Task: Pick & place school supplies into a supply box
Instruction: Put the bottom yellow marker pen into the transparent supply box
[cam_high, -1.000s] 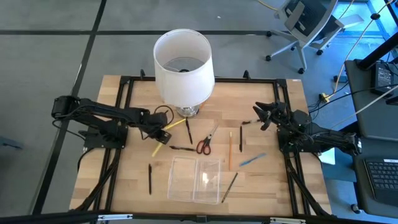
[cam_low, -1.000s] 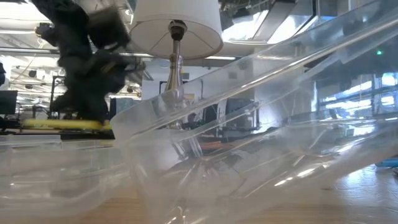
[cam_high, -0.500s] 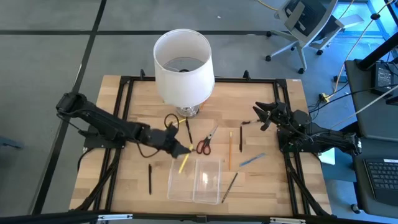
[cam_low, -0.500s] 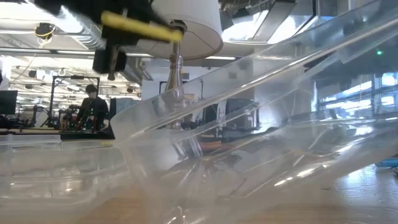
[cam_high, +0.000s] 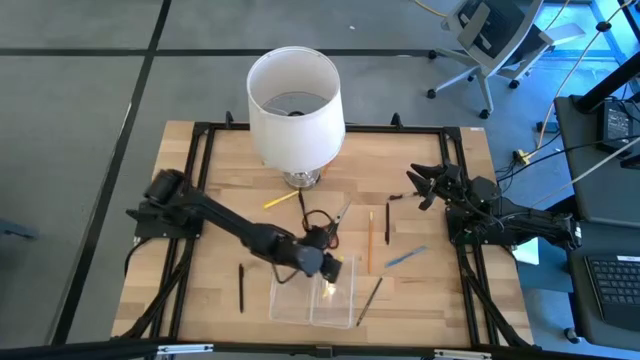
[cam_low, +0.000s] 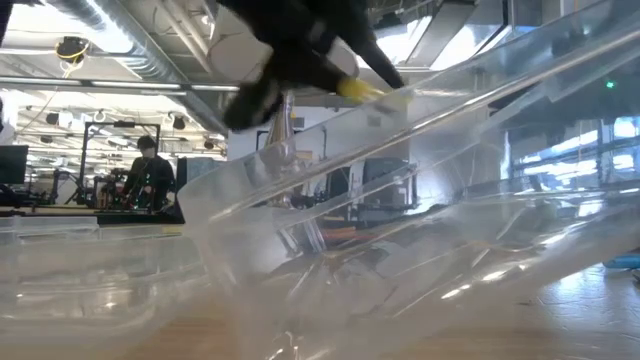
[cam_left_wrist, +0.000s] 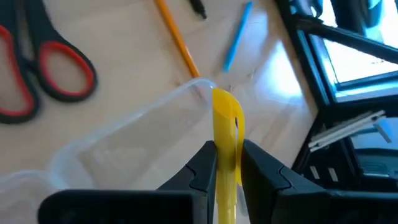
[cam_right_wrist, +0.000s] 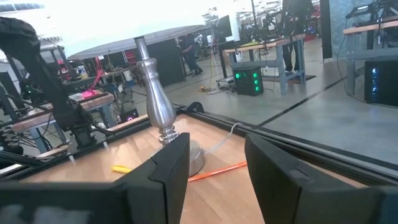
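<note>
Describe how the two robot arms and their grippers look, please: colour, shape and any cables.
Both arms are black and slim, built from jointed segments. A thin black cable loops near the left gripper. Its two fingers are dark, blunt wedges. The right gripper ends in dark pronged fingers; its pads look flat and broad. No markings show.

my left arm reaches far out across the table toward the near middle, its wrist bent down, and my left gripper (cam_left_wrist: 226, 163) has both fingers (cam_left_wrist: 200, 167) pinched on a yellow pen (cam_left_wrist: 226, 134). my right arm waits folded at the right side, my right gripper (cam_high: 418, 186) parted, holding nothing.
</note>
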